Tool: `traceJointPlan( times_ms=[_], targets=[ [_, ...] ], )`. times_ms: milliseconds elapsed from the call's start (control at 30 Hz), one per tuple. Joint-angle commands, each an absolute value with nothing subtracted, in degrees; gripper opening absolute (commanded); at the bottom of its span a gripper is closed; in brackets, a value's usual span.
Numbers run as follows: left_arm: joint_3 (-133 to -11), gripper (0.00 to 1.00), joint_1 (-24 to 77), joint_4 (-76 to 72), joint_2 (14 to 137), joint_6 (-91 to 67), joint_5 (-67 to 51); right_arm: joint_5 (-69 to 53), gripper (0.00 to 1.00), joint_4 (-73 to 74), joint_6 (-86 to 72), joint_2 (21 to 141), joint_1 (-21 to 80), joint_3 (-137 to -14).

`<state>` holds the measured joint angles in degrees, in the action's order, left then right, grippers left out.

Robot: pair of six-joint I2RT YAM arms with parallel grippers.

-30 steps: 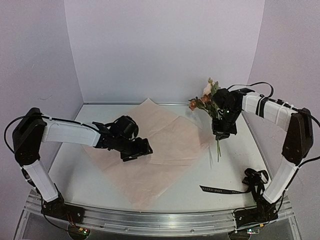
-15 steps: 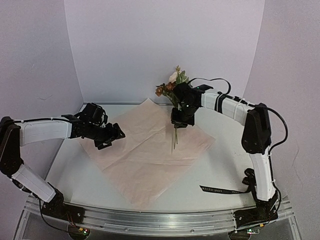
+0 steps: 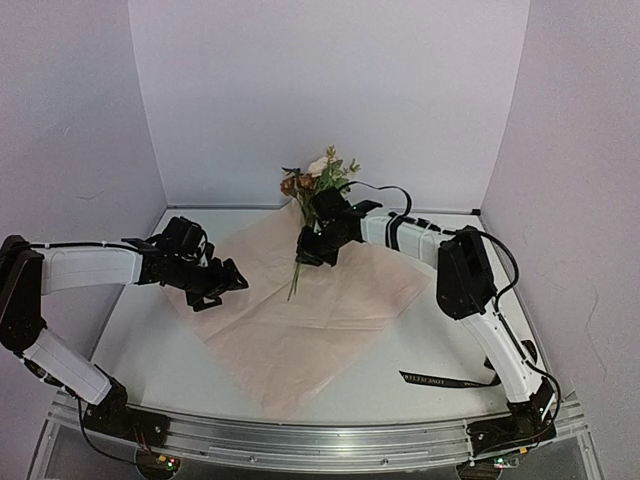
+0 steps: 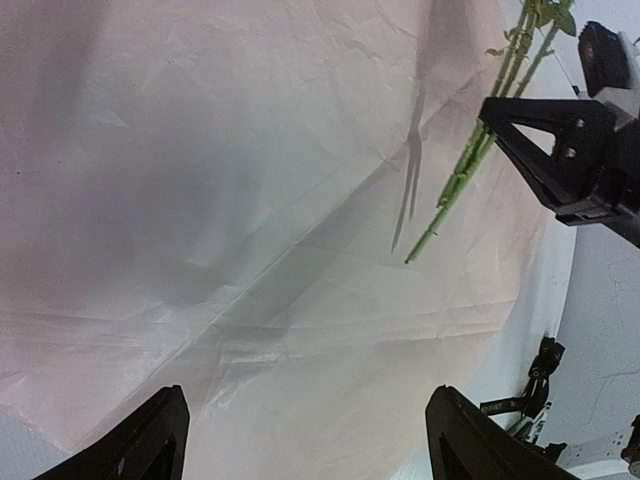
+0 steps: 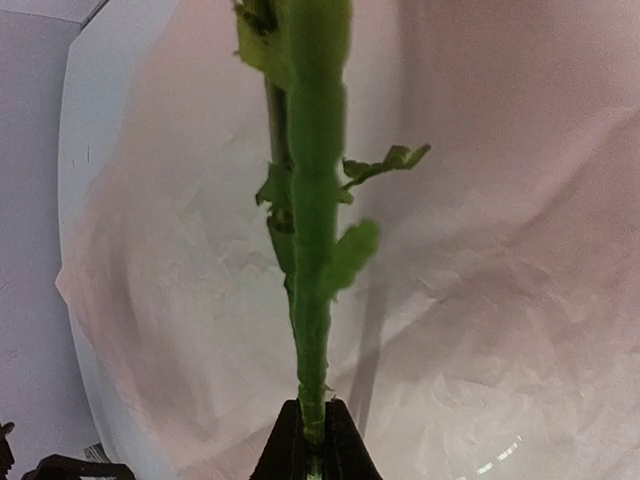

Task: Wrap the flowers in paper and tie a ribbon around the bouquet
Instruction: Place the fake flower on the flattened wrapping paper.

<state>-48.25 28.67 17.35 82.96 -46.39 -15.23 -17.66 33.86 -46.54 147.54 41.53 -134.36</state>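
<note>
The flowers (image 3: 318, 172), cream, pink and rust blooms with green leaves, hang above the back of the paper (image 3: 300, 320), a large creased pale-pink sheet. My right gripper (image 3: 308, 255) is shut on their thin green stems (image 5: 312, 250), whose ends dangle just over the sheet. At the paper's left edge my left gripper (image 3: 218, 290) stands open and holds nothing. Its wrist view looks across the paper (image 4: 250, 200) to the stems (image 4: 470, 165) and the right gripper's black jaws. The ribbon (image 3: 440, 380), black with white lettering, lies on the table near the front right.
The right arm's links stretch from its base at the front right across to the back centre. Black cables bunch beside the right base (image 3: 520, 360). White walls close in the back and both sides of the table (image 3: 140, 340).
My right arm carried the flowers leftward from the table's right side to above the paper's back part. The left gripper drew back from the sheet's middle to its left edge, still open.
</note>
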Motion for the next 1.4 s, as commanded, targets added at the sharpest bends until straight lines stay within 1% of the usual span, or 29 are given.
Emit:
traceJointPlan(
  times_ms=[0,133,300,600,767,967,1167,1367],
  targets=[
    [-48.1,0.85,28.3,15.2,84.1,-45.9,-16.4,-21.7,0.0,25.9,-51.2,152.9,41.3,-141.4],
    [-48.3,0.85,28.3,15.0,85.2,-45.8,-16.3,-25.6,0.0,23.6,-53.6,153.7,41.2,-139.5],
    [-48.3,0.85,28.0,14.7,87.7,-45.8,-16.1,-27.9,0.0,21.2,-53.5,148.9,41.2,-131.3],
    [-46.3,0.83,25.0,10.5,95.6,-48.2,-19.6,-34.4,0.0,18.8,-54.8,145.0,41.2,-126.0],
    [-46.3,0.83,24.9,10.1,98.1,-48.4,-20.0,-39.1,0.0,17.1,-56.0,145.2,41.2,-125.7],
    [-45.9,0.83,24.9,9.7,99.2,-48.9,-20.1,-43.3,0.0,15.9,-55.6,144.3,41.2,-123.8],
    [-45.3,0.83,24.6,10.8,98.3,-48.6,-19.3,-43.9,0.0,15.6,-53.6,140.9,40.8,-117.0],
    [-44.1,0.83,23.8,11.3,97.6,-48.1,-19.2,-45.4,0.0,15.6,-52.8,139.1,40.1,-113.4]
  ],
)
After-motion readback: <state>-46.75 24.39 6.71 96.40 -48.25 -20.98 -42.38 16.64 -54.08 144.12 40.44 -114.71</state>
